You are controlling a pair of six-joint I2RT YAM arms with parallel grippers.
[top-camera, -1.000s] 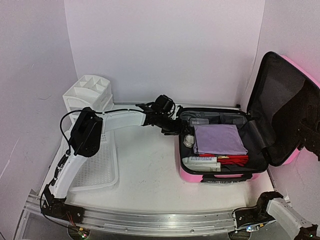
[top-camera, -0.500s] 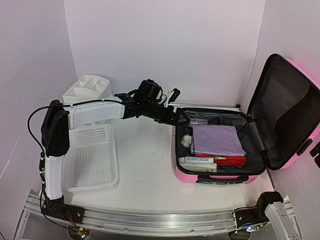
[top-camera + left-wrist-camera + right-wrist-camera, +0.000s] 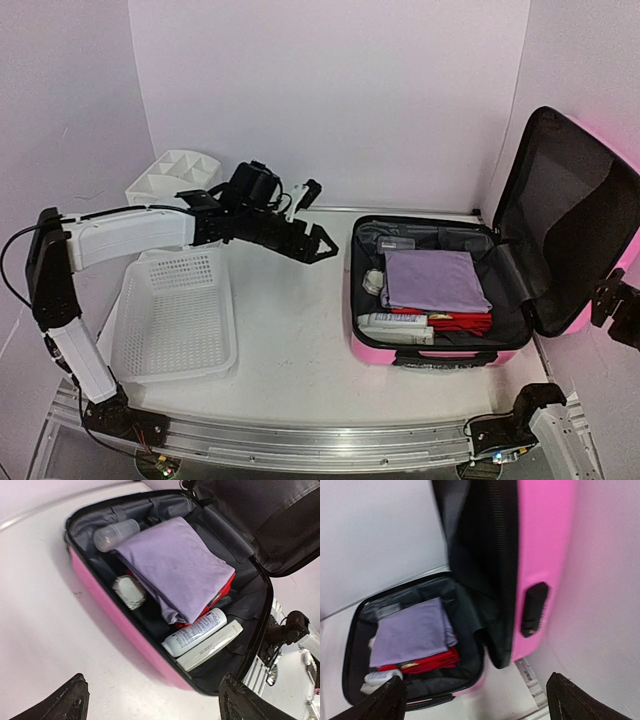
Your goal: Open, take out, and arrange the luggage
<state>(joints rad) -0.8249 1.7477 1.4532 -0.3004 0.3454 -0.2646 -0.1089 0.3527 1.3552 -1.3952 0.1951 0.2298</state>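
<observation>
Left gripper [image 3: 155, 706] and right gripper [image 3: 479, 700]: jaws spread wide, both empty. With the lid up, closing the luggage is probably the step in hand: push the lid down over the topmost purple cloth [image 3: 435, 280] with the right gripper. The luggage [image 3: 570, 200] lies open, apart to the right of the left jaws; its lid stands near the right jaws.

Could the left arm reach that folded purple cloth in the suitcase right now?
Probably yes. The lid stands open, the purple cloth lies on top, and the left gripper hovers open beside the luggage, with nothing between.
</observation>
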